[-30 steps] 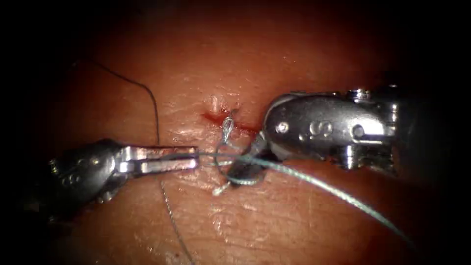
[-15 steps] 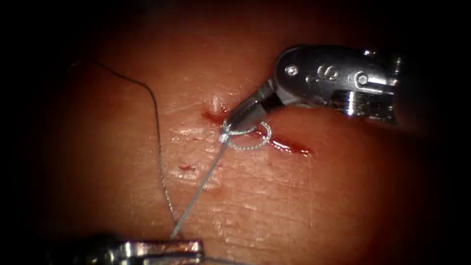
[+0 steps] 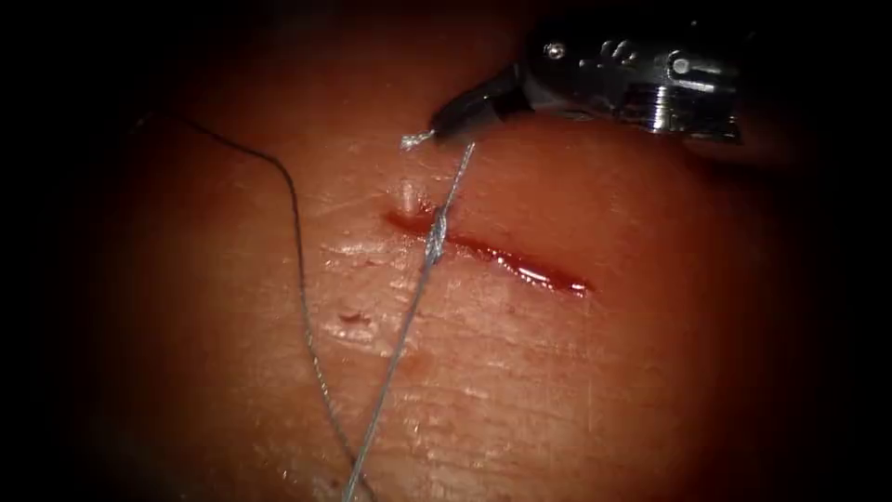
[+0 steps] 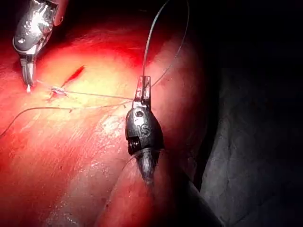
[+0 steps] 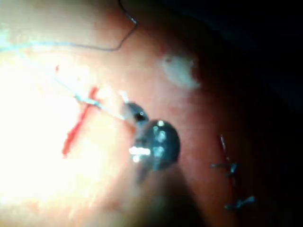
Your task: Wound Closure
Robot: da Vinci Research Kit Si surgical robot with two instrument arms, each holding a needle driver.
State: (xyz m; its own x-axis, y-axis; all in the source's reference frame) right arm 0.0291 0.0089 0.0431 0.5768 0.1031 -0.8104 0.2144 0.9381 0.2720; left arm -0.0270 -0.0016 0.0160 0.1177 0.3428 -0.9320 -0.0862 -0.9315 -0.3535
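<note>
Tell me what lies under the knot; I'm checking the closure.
The knot sits on the cut in the tissue, red fluid alongside. The wound edges directly beneath it are covered.

I see the tissue [image 3: 604,390] as the bed for everything here, its cut [image 3: 520,265] a short slanted line holding red fluid [image 3: 548,276]. A knot [image 3: 435,232] sits on the cut's left end, with pale thread [image 3: 395,358] lying taut across the surface below it. A thinner dark thread [image 3: 297,242] curves over the tissue further left (well apart from the cut).
</note>
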